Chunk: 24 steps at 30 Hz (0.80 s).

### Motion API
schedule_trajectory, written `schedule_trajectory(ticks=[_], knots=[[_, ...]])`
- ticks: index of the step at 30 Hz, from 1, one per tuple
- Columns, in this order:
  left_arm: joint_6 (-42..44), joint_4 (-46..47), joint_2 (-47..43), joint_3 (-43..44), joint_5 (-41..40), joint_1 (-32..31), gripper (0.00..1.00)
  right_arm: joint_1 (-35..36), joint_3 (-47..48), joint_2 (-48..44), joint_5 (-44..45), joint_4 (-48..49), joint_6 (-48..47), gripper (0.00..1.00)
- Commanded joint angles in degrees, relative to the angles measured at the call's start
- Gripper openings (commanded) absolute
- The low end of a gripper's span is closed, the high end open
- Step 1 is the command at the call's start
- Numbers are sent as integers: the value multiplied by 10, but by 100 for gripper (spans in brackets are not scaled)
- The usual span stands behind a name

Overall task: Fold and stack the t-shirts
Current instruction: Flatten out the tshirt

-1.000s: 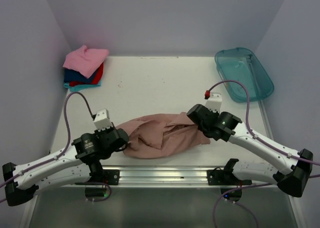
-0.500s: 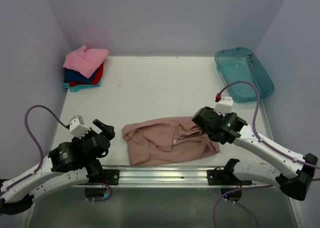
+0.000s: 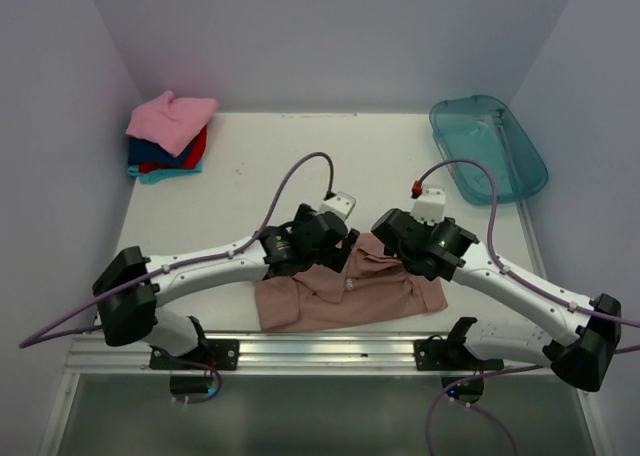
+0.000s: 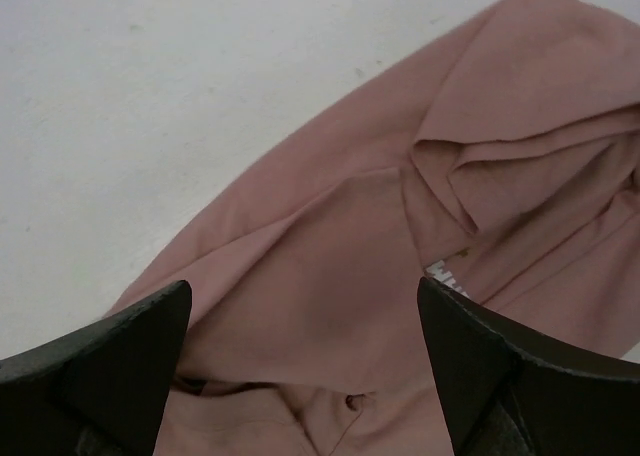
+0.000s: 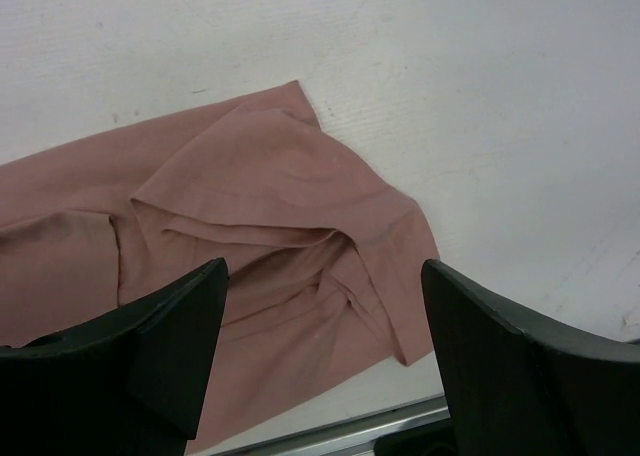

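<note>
Top external view: the tee [image 3: 335,294], of a dusty pink-brown colour, lies crumpled on the table [image 3: 300,166], close to the near edge and just behind the rail [image 3: 330,348]. It is not folded flat; many creases run over it, and a small white print [image 3: 350,284] shows near its middle. The left arm [image 3: 200,266] reaches across from the left side and its end is over the far left part of the tee. The right arm [image 3: 520,286] comes from the right and its end is over the far right part. The two ends are near each other but apart.

Far from the tee, in the far left corner, is the stack [image 3: 168,134] of folded shirts: bright pink on top, then blue, red and teal under it. The tub [image 3: 490,146] is in the far right corner, well apart from everything else.

Left wrist view: the left gripper [image 4: 303,286] has its jaws spread wide and nothing is between them. It hangs over a folded-over part of the tee, with bare table behind. I cannot tell if the fingers [image 4: 130,346] touch the cloth.

Right wrist view: the right gripper [image 5: 320,271] is also spread wide and holds nothing. Under it is the right edge of the tee, with one layer turned over another.
</note>
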Motion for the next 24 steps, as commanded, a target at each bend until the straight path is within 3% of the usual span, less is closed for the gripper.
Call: schedule_trajectory(ticks=[1, 9, 15, 18, 22, 24], knots=[[167, 93, 49, 54, 110, -8, 97, -6, 11, -7, 5, 30, -5, 82], [263, 128, 166, 72, 139, -5, 95, -26, 6, -63, 10, 22, -6, 78], [302, 126, 242, 121, 185, 18, 85, -35, -1, -77, 13, 16, -10, 75], [303, 125, 263, 134, 201, 35, 77, -41, -7, -87, 14, 14, -12, 73], [300, 124, 273, 141, 211, 53, 51, -49, -16, -100, 14, 14, -16, 70], [294, 122, 277, 143, 213, 60, 46, -52, -20, -105, 13, 14, -18, 69]])
